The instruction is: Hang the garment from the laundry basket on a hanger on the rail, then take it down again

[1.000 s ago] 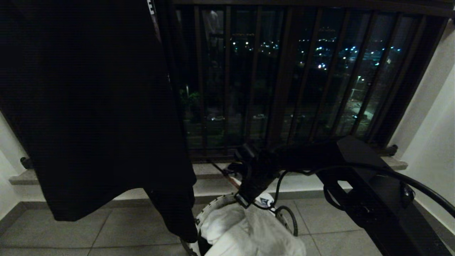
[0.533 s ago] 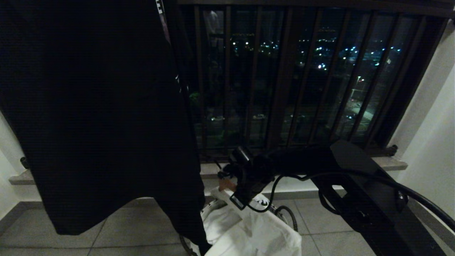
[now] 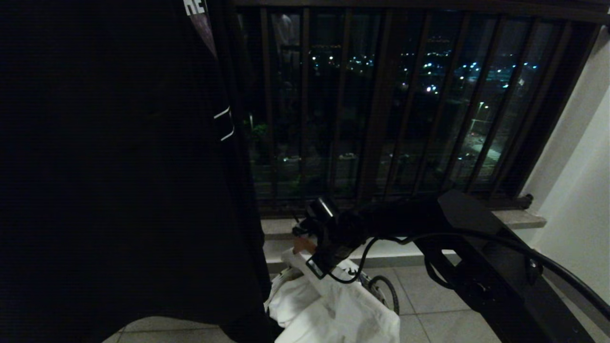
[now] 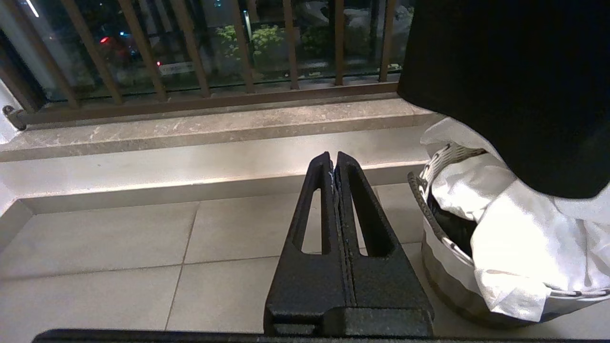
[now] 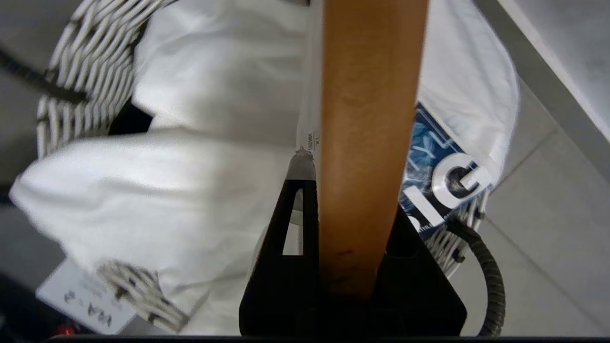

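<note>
The right gripper (image 5: 350, 171) stood directly over the laundry basket (image 5: 71, 62), and its fingers were clamped on a wooden hanger (image 5: 369, 119). The wood filled the gap between the two fingers, so I judge the grasp to be firm. The long axis of the hanger ran sideways between the fingers and out to one side of them, roughly level above the basket. It lay across the grip.

The white garment (image 5: 209, 119) lay in the basket as a loose heap, with one fold spilling over the rim. A blue print with white letters showed on the side of the heap nearest the window sill. The cloth was right under the hanger and seemed to touch it beside the finger, but I could not tell if any part was already threaded on the wood.

The left gripper (image 4: 336, 159) was pressed shut on nothing. It hung over the floor (image 4: 119, 247) well to the left of the basket, so the right arm was clearly the nearer one.

A large black garment (image 3: 119, 166) hung just to the left of the basket, with its hem over the rim. The rail was not visible in any view, so it was probably high above the basket. The coming move probably depends on getting the hanger into the cloth and then lifting it past this black garment without catching it
</note>
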